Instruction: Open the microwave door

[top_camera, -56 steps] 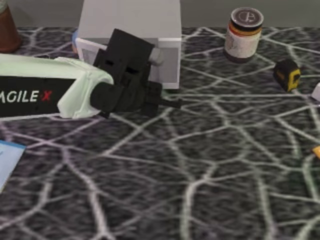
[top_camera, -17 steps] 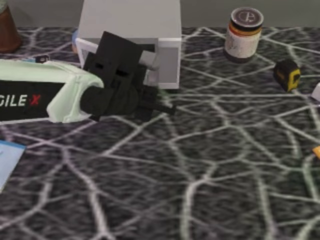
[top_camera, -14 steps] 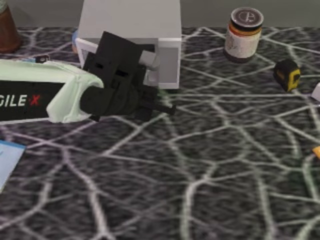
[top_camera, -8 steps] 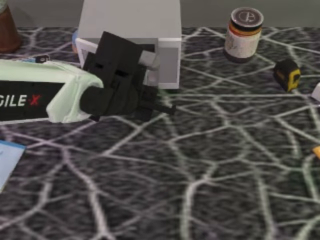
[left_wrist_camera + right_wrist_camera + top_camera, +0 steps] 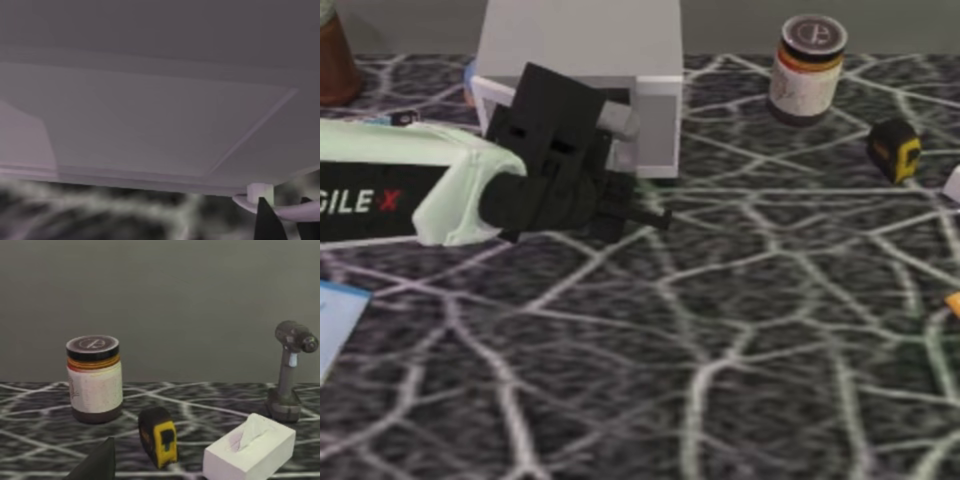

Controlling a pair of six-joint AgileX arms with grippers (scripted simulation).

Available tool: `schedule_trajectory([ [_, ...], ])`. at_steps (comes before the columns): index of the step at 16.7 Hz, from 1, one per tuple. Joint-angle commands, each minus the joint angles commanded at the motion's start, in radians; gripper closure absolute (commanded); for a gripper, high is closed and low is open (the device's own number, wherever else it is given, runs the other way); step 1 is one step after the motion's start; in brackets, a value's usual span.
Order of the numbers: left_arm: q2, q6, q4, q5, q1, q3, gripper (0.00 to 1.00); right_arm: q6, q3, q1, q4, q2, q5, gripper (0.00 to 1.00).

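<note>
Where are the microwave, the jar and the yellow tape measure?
microwave point(image 5: 580, 35): top view, on its plain pale top.
jar point(image 5: 807, 75): top view, on its white label side.
tape measure point(image 5: 163, 440): right wrist view, on its yellow front face.

A dark worktop point(image 5: 740, 330) veined with pale lines fills the view from above. At the far edge sits the microwave point(image 5: 582, 50), its door point(image 5: 555, 120) angled slightly ajar. The left pincer point(image 5: 620, 125), black on a pale green arm, is at the door's front. To the right stand a jar point(image 5: 807, 68) and a yellow tape measure point(image 5: 894, 149).
</note>
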Motion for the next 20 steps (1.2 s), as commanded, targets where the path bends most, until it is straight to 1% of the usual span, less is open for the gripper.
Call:
schedule_trajectory([
  [4, 0.000, 0.000, 0.000, 0.000, 0.000, 0.000, 1.00, 0.000, 0.000, 0.000, 0.000, 0.000, 0.000, 0.00],
  [6, 0.001, -0.003, -0.001, 0.010, -0.007, 0.001, 1.00, 0.000, 0.000, 0.000, 0.000, 0.000, 0.000, 0.00],
  [11, -0.020, 0.038, 0.009, 0.033, 0.013, -0.026, 1.00, 0.000, 0.000, 0.000, 0.000, 0.000, 0.000, 0.00],
  [20, -0.021, 0.040, 0.009, 0.034, 0.014, -0.027, 1.00, 0.000, 0.000, 0.000, 0.000, 0.000, 0.000, 0.00],
])
